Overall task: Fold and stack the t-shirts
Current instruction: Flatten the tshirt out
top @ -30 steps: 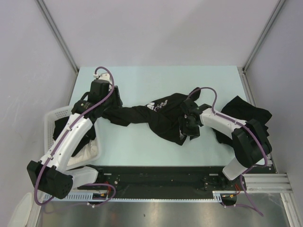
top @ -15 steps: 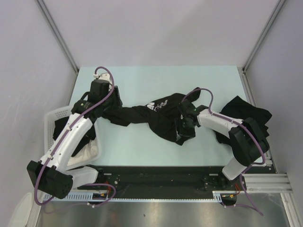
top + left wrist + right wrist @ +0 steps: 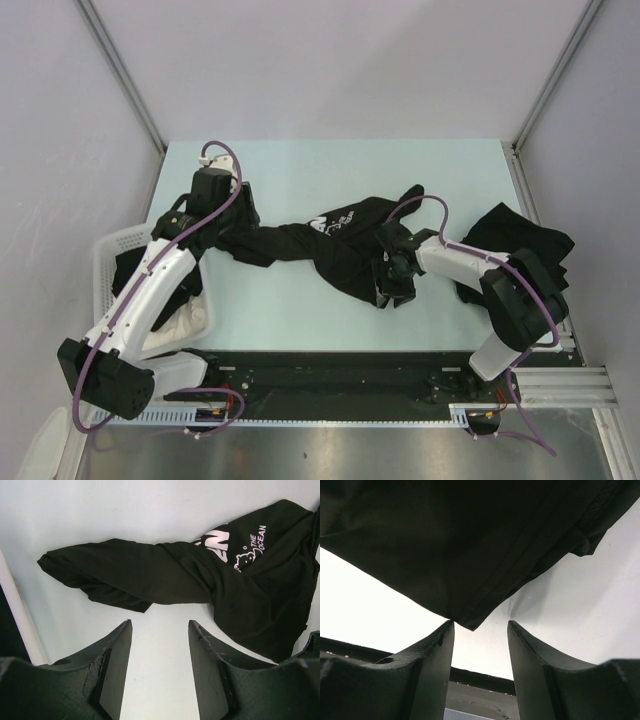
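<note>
A crumpled black t-shirt [image 3: 330,248] with white lettering [image 3: 340,219] lies stretched across the middle of the table. In the left wrist view the same t-shirt [image 3: 165,572] lies just ahead of my left gripper [image 3: 160,626], which is open over bare table. That left gripper [image 3: 243,222] sits by the shirt's left end. My right gripper [image 3: 388,288] hovers at the shirt's near right edge. It is open [image 3: 481,626], and a hanging corner of the t-shirt [image 3: 465,555] touches its left fingertip. A second black t-shirt [image 3: 520,238] lies bunched at the far right.
A white lattice basket [image 3: 108,250] at the left edge holds dark fabric and a white cloth [image 3: 185,322], partly under my left arm. The black rail [image 3: 330,375] runs along the table's near edge, close behind the right gripper.
My right gripper has shifted a little toward the near edge along the shirt's hem. The left arm and the shirts have stayed put.
</note>
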Robot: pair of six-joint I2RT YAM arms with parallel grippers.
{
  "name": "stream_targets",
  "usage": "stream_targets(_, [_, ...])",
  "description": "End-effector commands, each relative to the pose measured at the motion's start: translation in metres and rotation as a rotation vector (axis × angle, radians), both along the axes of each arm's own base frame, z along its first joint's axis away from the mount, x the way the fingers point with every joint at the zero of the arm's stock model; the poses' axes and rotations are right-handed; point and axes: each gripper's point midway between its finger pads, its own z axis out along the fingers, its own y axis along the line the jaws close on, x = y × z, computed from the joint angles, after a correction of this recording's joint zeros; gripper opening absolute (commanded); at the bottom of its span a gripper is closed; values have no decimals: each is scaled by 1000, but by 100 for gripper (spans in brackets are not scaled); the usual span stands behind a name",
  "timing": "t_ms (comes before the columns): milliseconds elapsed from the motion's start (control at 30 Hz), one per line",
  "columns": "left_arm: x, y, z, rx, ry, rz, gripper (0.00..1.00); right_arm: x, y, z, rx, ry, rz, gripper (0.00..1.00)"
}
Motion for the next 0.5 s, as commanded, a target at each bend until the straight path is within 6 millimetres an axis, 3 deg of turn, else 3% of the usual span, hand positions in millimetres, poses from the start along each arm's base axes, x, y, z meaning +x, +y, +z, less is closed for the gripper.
stream_targets(0, [3,-4,15,-31,-40,3,54,-1,3,-3,7,7,0,50])
stream_targets(100, [2,-3,16,-31,-43,5,54,0,7,-5,19,3,13,44])
stream_targets(400, [1,-1,13,-22,-38,8,54,3,13,-10,33,-3,35,39])
stream_targets(467, [1,-1,14,-24,-40,7,54,3,14,-10,34,-4,43,33])
